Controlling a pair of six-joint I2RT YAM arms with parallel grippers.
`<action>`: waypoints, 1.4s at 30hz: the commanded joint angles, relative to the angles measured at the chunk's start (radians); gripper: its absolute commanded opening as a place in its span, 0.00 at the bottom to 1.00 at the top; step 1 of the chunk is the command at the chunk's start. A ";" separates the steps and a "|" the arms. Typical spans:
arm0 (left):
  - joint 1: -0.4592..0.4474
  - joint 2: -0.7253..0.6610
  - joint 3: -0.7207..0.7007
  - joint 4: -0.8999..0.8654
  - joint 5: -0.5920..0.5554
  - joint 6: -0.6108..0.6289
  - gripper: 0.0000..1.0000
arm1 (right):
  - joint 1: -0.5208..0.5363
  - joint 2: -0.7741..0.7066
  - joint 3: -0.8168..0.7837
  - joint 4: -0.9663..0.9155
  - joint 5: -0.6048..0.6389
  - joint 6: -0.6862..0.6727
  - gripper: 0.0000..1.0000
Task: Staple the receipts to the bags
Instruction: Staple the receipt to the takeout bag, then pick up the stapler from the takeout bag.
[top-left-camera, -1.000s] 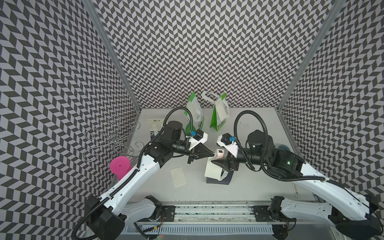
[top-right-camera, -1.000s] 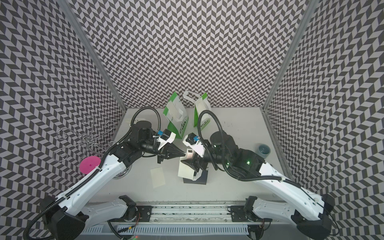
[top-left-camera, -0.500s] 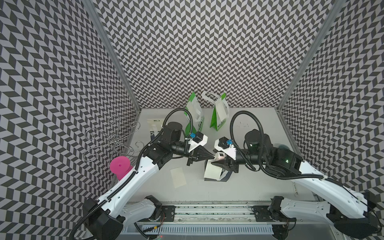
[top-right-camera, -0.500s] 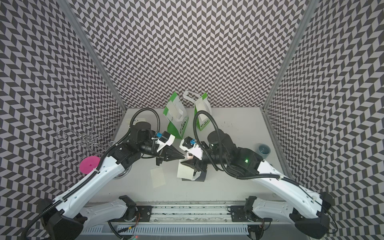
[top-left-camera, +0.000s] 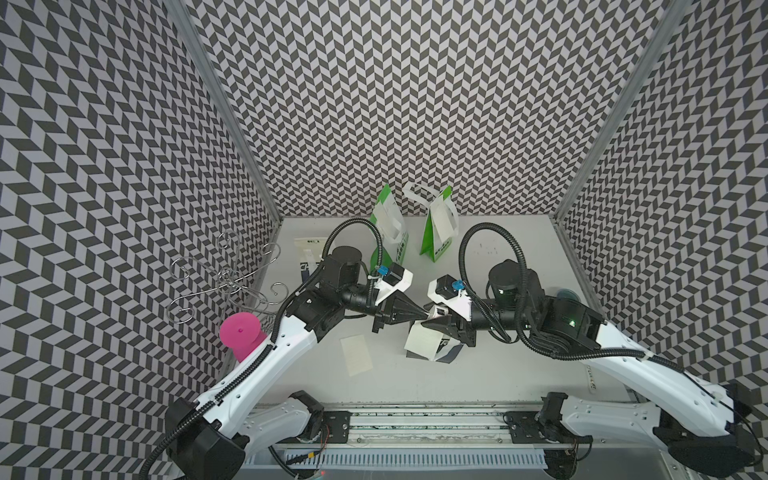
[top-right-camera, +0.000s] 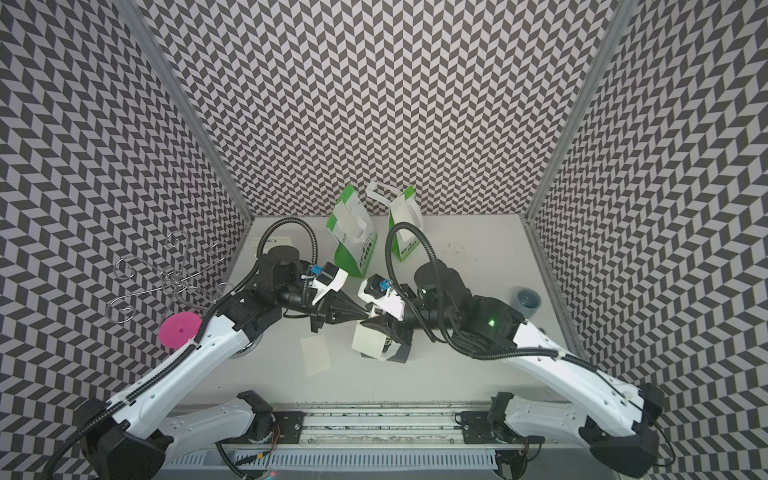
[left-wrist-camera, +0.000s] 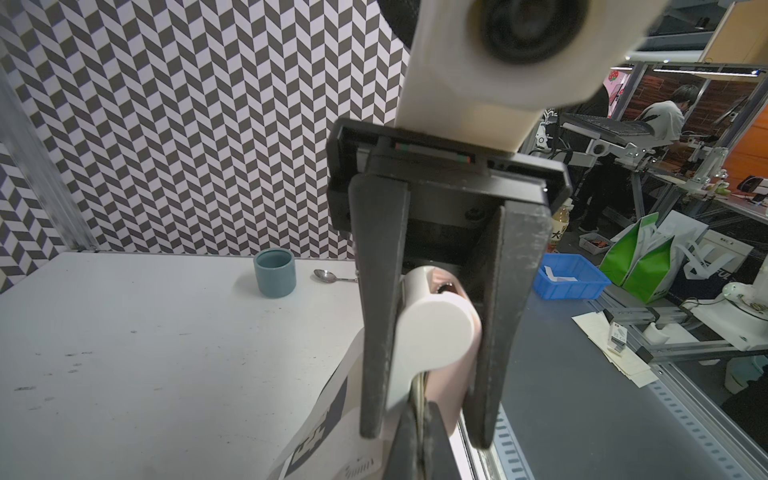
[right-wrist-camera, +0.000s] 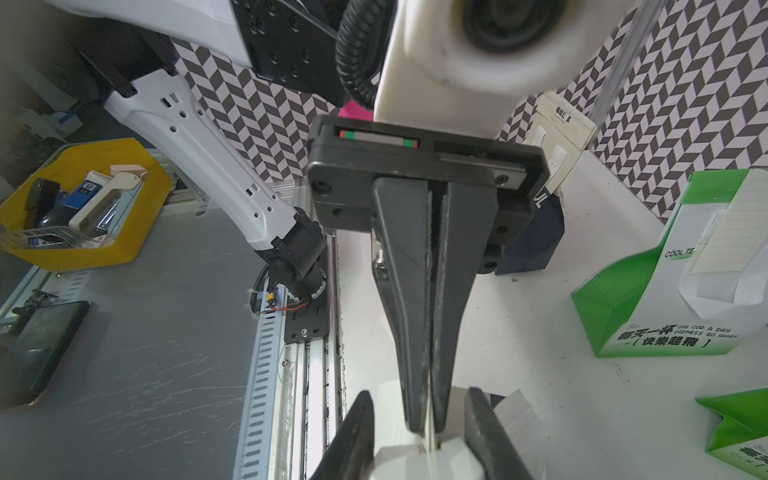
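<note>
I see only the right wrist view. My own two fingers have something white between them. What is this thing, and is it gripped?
Observer: It is a stapler, white above and pink beneath. The left wrist view shows the right gripper closed on its two sides.
Operator: The left gripper pinches a paper edge in front of me. What paper is it?
Observer: In both top views it is a pale receipt, lying over the near face of a navy-and-cream bag.
Operator: Is something beside my arm?
Observer: A blue-grey cup stands on the table at the arm's outer side.
</note>
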 joint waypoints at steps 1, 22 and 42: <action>-0.014 -0.062 -0.011 0.145 0.031 -0.069 0.00 | -0.005 -0.020 -0.039 0.154 0.126 0.054 0.70; -0.176 -0.116 -0.096 0.382 -0.723 -0.375 0.00 | 0.005 -0.136 -0.263 0.626 0.431 0.283 0.57; -0.185 -0.039 -0.064 0.336 -0.829 -0.481 0.00 | 0.035 -0.061 -0.241 0.734 0.922 0.290 0.00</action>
